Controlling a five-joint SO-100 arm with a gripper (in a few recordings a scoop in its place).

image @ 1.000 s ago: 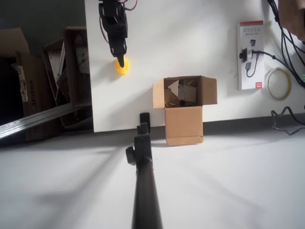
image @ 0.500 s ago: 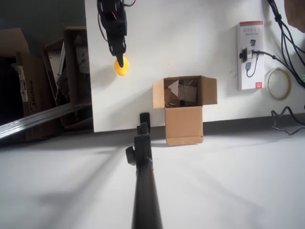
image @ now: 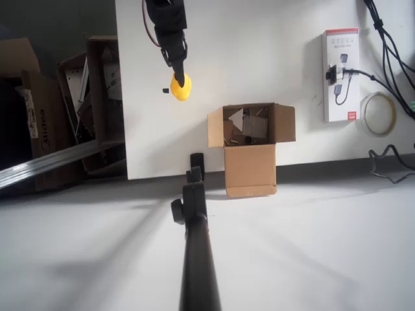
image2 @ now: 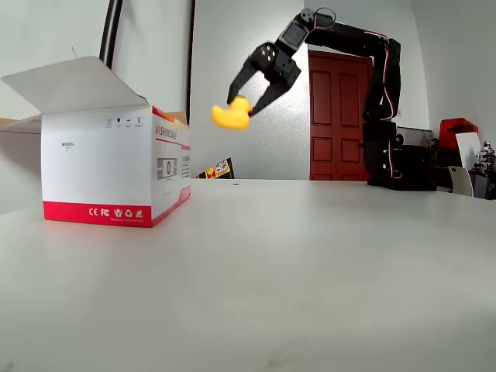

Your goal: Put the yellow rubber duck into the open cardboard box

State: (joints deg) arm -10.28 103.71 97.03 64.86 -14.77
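Black gripper [image2: 249,103] carries the yellow rubber duck [image2: 231,115] clear of the white table [image2: 310,256], its two fingers clamped on the toy's upper part while the body hangs below them, as the fixed view shows. From overhead, the duck [image: 181,88] sits at about ten o'clock from the open cardboard box [image: 249,123], near it but not yet above the opening; the gripper [image: 179,72] reaches in from twelve o'clock. Cardboard scraps lie inside the box, and its front flap hangs over the table edge at six o'clock. A white-and-red product box [image: 341,74] lies well apart at two o'clock from the carton.

Judging by this, the carry step is in hand: pickup is done, placement is not. Next, the arm would need to swing toward four o'clock until the duck hangs over the opening, clear of the spread flaps, then part its fingers.
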